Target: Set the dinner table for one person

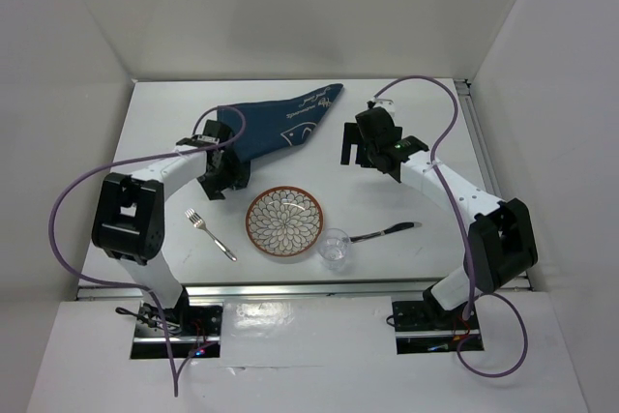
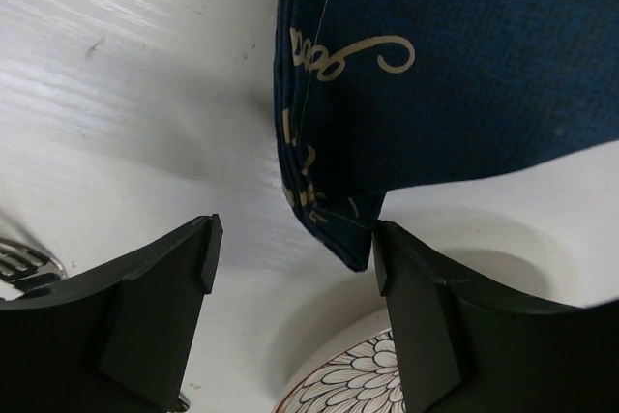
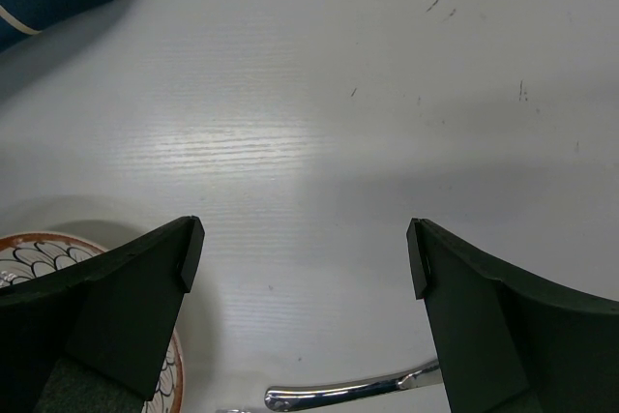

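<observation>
White panels wall in the white desk (image 1: 155, 123), which fills the overhead view. Near its front edge sit a patterned plate (image 1: 284, 222), a fork (image 1: 210, 233) to its left, a clear glass (image 1: 335, 247) just beside its lower right rim, and a second piece of cutlery (image 1: 385, 232) further right. A navy cloth (image 1: 280, 128) lies toward the back. I see the left tool (image 2: 295, 250) with jaws well apart, a corner of the cloth lying between them, nothing clamped. The right tool (image 3: 305, 249), over bare desk right of the cloth, stands wide open and holds nothing.
</observation>
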Controlling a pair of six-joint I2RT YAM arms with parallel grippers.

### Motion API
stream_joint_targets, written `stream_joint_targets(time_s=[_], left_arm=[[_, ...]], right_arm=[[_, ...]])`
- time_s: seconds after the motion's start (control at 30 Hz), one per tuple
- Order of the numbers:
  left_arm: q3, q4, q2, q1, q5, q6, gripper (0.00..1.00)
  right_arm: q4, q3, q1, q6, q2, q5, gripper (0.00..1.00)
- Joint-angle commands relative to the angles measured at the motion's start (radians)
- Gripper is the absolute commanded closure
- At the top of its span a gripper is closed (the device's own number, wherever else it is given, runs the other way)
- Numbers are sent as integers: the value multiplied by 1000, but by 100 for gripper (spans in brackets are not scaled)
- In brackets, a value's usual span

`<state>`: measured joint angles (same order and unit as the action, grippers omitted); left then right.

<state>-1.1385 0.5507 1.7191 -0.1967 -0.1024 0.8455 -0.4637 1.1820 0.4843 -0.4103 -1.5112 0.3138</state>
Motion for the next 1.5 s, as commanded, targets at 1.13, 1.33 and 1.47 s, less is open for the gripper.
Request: stream_joint_targets(time_s=[1.13, 1.33, 1.47], left_arm=[[-923, 203, 22, -89, 385, -280, 100], [-1141, 218, 155, -98, 408, -249, 100], [-1181, 218, 192, -107, 429, -229, 100]], right_arm=[[499, 38, 26, -136, -277, -682, 0], [718, -85, 232, -105, -201, -296, 0], [760, -85, 313, -105, -211, -103, 0]])
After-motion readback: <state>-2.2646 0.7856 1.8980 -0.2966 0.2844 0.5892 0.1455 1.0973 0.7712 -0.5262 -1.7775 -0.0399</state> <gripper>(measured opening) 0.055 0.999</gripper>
